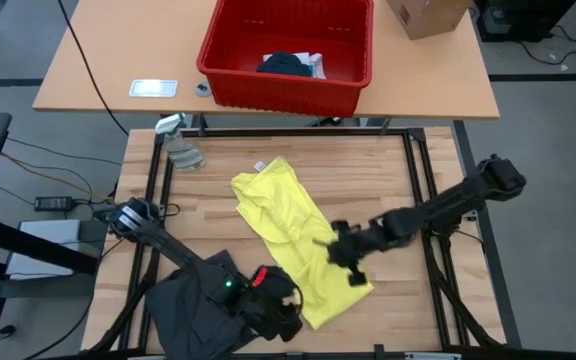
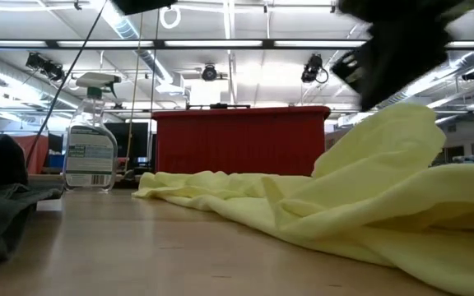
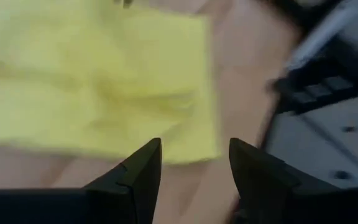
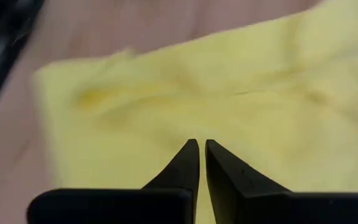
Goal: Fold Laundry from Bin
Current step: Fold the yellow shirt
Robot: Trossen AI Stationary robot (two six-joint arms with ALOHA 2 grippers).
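- Right now your yellow garment point(image 1: 293, 235) lies spread on the wooden tabletop point(image 1: 388, 180), running in a long diagonal strip from the middle toward the near edge, probably laid flat so it can be folded.
- Your right tool point(image 1: 343, 252) hangs over the near half of that garment, by its right edge. Its fingers are nearly together, only a thin slit between the tips in the right wrist view, and no cloth shows between them. You should read it as clenched and empty.
- Your left tool point(image 1: 286, 310) sits at the near edge of the tabletop, just beside the garment's near corner. Its fingers stand apart with nothing between them, so it is released. It looks placed to take that corner.
- The yellow cloth looks thin and soft, with shallow wrinkles. From the low view one part rises in a loose hump, so expect it to sag and slide when lifted.
- A dark grey garment point(image 1: 183, 310) lies bunched at the near left, under the left arm, likely set aside.
- The red bin point(image 1: 288, 55) stands on the far table with dark and white cloth in it, so more laundry waits.
- A spray bottle point(image 1: 178, 145) stands at the far left corner, well apart from the work.
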